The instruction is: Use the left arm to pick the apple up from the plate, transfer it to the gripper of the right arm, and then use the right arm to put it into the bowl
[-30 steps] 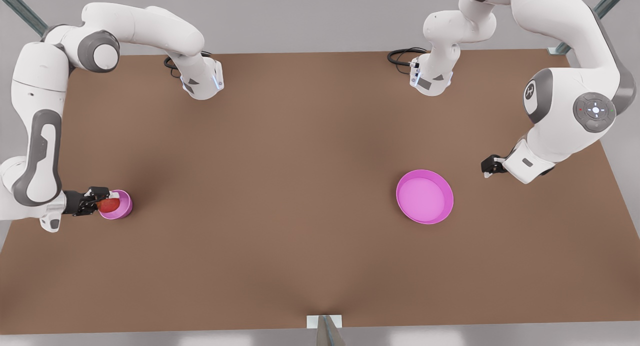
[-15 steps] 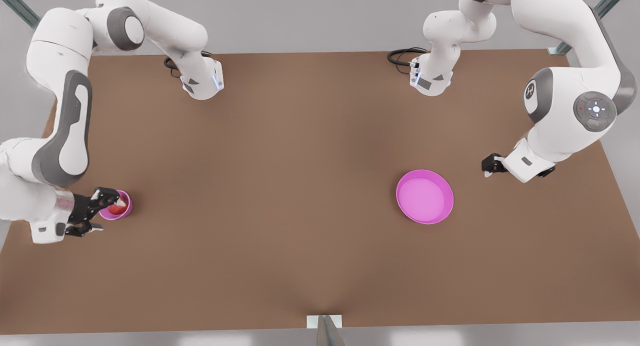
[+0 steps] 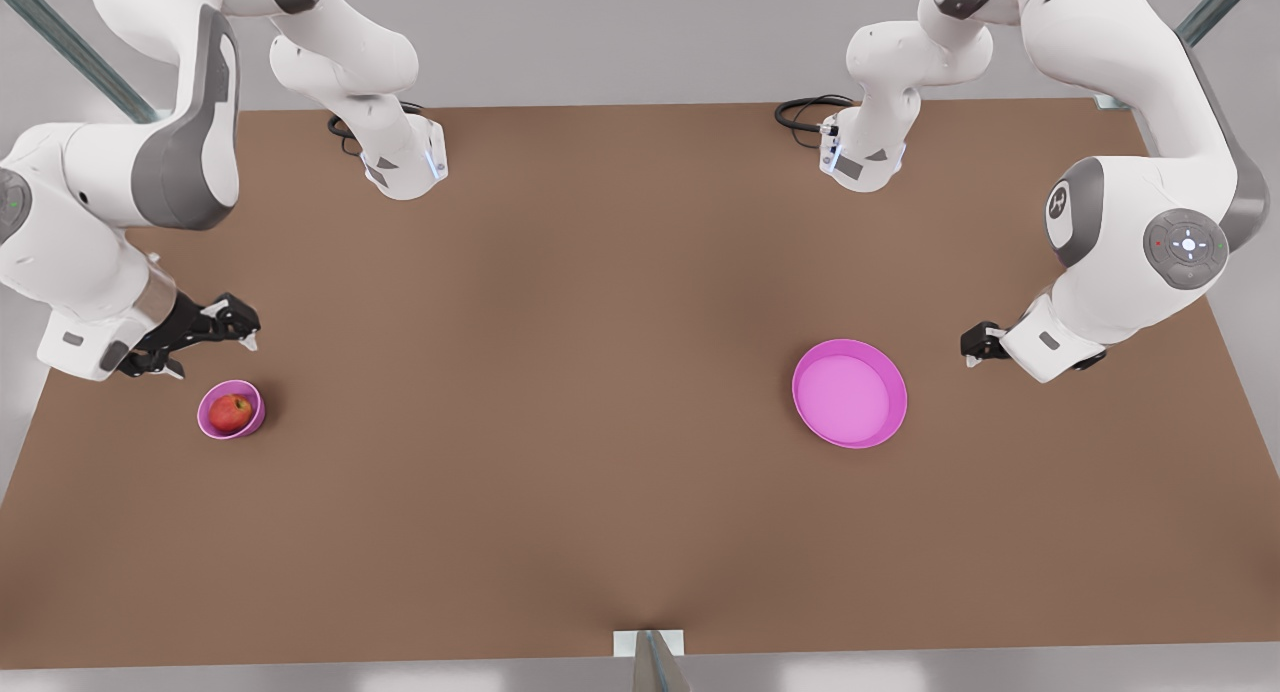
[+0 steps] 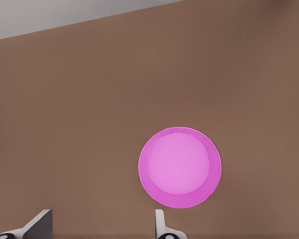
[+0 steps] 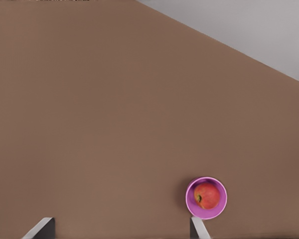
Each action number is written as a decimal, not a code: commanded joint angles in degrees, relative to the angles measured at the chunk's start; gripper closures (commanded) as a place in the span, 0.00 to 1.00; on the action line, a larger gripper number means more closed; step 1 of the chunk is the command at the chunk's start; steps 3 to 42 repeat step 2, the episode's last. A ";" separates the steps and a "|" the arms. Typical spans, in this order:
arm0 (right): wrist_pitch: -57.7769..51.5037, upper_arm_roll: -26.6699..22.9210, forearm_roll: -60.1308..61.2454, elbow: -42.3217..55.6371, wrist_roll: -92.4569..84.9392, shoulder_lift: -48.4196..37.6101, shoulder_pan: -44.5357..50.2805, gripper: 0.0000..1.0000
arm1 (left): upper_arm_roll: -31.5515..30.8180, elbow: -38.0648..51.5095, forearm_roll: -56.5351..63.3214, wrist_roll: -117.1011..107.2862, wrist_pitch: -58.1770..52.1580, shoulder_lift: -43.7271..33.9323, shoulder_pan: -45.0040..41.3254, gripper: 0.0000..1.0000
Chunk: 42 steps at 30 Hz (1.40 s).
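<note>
The right claw (image 3: 205,334), at the left edge of the front view, hangs above the table (image 3: 600,392) with its fingers spread and nothing between them; the right wrist view shows its two fingertips (image 5: 199,228) well apart. Just below it in the front view, and clear of it, sits the small pink bowl (image 3: 231,410) with the red apple (image 3: 230,411) resting inside, tipped on its side, stem hollow facing sideways; the right wrist view shows the same apple (image 5: 207,195) cupped in that bowl (image 5: 206,198), untouched by either finger. Far across the table, at the right side of the front view, the left claw (image 3: 976,343) waits near the flat pink plate (image 3: 849,393), which carries nothing; its fingertips (image 4: 162,224) stand apart in the left wrist view, with the plate (image 4: 180,167) ahead of them. Judged from how things lie, the task looks essentially finished: the apple is off the plate and in the bowl, and neither claw grips anything. What may be left is only for the arms to clear away from the bowl and plate.
</note>
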 commanded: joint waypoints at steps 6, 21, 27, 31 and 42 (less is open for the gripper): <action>-0.06 0.10 0.06 0.58 22.35 0.41 -0.50 0.00 | 0.00 0.03 -0.06 0.76 -0.13 -0.07 0.00 0.00; -0.06 0.10 0.06 0.58 22.35 0.41 -0.50 0.00 | 0.00 0.03 -0.06 0.76 -0.13 -0.07 0.00 0.00; -0.06 0.10 0.06 0.58 22.35 0.41 -0.50 0.00 | 0.00 0.03 -0.06 0.76 -0.13 -0.07 0.00 0.00; -0.06 0.10 0.06 0.58 22.35 0.41 -0.50 0.00 | 0.00 0.03 -0.06 0.76 -0.13 -0.07 0.00 0.00; -0.06 0.10 0.06 0.58 22.35 0.41 -0.50 0.00 | 0.00 0.03 -0.06 0.76 -0.13 -0.07 0.00 0.00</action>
